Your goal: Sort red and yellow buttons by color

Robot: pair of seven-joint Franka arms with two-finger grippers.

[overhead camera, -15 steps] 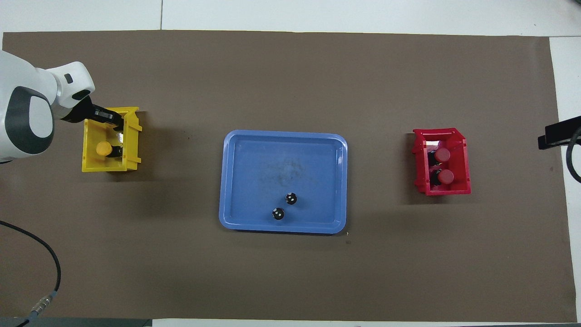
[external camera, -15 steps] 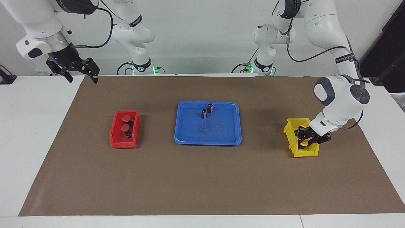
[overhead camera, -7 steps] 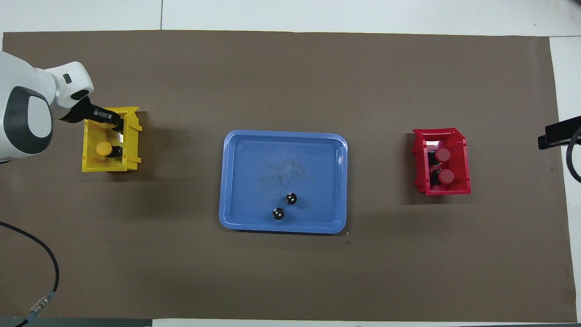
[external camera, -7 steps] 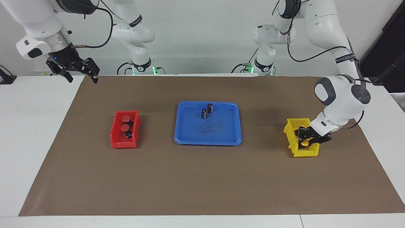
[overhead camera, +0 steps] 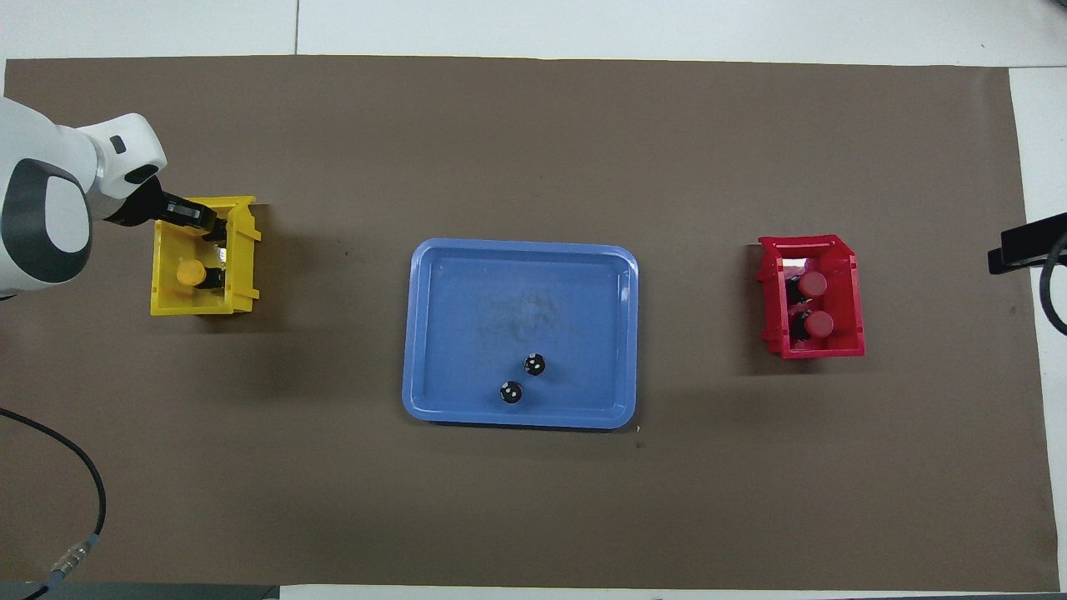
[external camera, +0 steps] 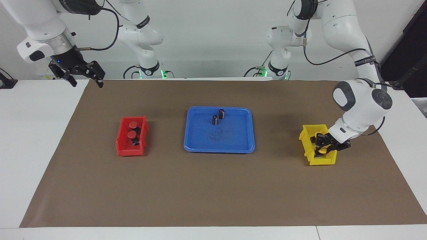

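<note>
A yellow button [overhead camera: 191,272] lies in the yellow bin [overhead camera: 242,275] at the left arm's end of the table, and the left end effector [external camera: 323,145] is down inside that bin right at it. In the facing view a yellow cap [external camera: 322,151] shows just under the end effector's black fingers; from there I cannot tell whether the fingers touch it or grip it. The fingertips are partly open. Only one yellow cap is plain to see from above; a second one is not clear to me under the end effector's black parts.

The two red buttons [external camera: 132,129] sit in the red bin [external camera: 121,148] at the right arm's end of the table, one just nearer the robots than the other, well apart from either end effector. The right end effector [external camera: 85,80] hangs high over the table's edge at the right arm's end, fingers spread wide, waiting.

Between the bins sits the blue tray [overhead camera: 433,333] with two dark capless cylinders [overhead camera: 523,377] standing upright close together in it.

Compared with a second ago, the left arm's wrist has barely moved, and its fingers are open about as wide as before. The buttons, bins, tray and the right arm look just as they did.
</note>
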